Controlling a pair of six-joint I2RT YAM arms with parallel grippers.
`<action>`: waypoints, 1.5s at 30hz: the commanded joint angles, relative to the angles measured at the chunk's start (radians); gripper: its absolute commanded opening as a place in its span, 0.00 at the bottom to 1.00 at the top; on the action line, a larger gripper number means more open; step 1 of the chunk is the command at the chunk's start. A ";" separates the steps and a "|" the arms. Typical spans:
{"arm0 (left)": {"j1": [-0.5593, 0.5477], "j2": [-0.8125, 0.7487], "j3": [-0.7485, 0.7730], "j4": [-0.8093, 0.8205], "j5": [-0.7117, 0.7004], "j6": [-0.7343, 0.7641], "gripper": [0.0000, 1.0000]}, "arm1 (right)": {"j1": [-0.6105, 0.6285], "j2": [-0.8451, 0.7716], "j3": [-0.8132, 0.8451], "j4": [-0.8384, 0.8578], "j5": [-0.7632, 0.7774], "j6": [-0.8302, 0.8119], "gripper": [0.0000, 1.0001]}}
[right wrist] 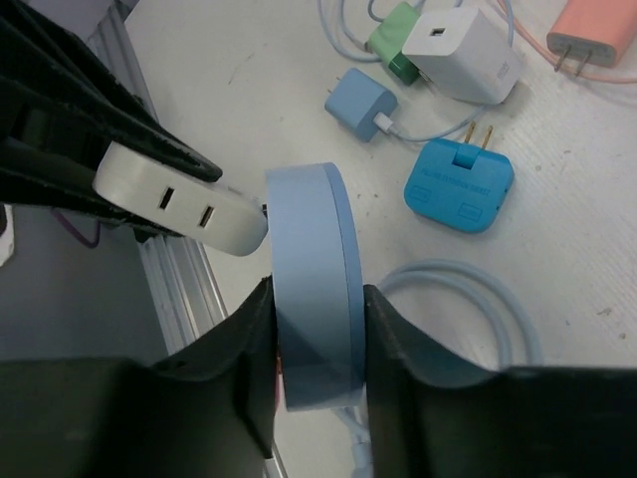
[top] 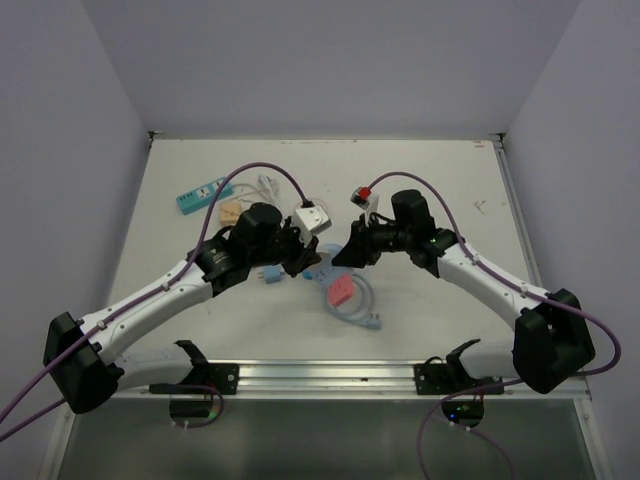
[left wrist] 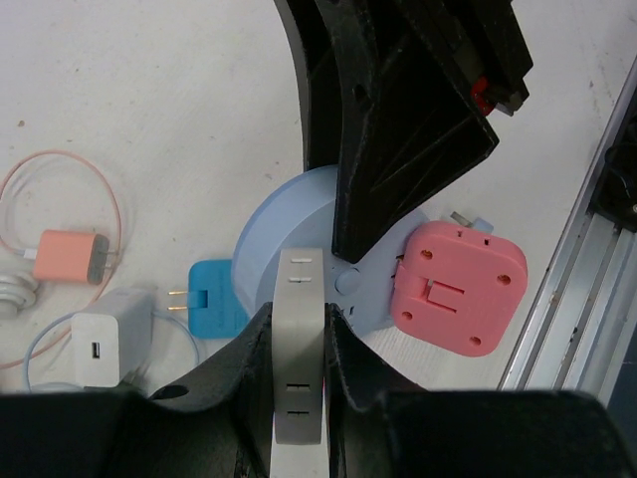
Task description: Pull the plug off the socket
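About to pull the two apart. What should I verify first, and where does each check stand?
1. Left fingers clamped on white plug: ok.
2. Right fingers pressed on both faces of blue socket: ok.
3. Plug seated against socket: ok.
4. Blue cable lying in a loose loop: ok.
5. Grip firm enough to pull: cannot tell.

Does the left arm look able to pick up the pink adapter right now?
Probably not yet. The left hand is shut on the white plug, with the right hand gripping the round blue socket. The pink adapter is plugged into the blue socket.
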 commanded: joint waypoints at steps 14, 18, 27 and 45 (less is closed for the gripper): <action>-0.001 -0.043 -0.110 0.290 -0.040 -0.115 0.00 | 0.028 -0.033 0.071 -0.054 0.199 0.107 0.00; -0.012 -0.024 -0.123 0.362 -0.078 -0.140 0.00 | 0.051 -0.008 0.103 -0.113 0.310 0.139 0.00; -0.059 0.023 -0.104 0.430 -0.149 -0.132 0.00 | 0.074 0.041 0.149 -0.223 0.561 0.188 0.00; -0.059 -0.135 -0.169 0.412 -0.169 -0.106 0.00 | 0.027 0.128 0.161 -0.329 0.810 0.240 0.00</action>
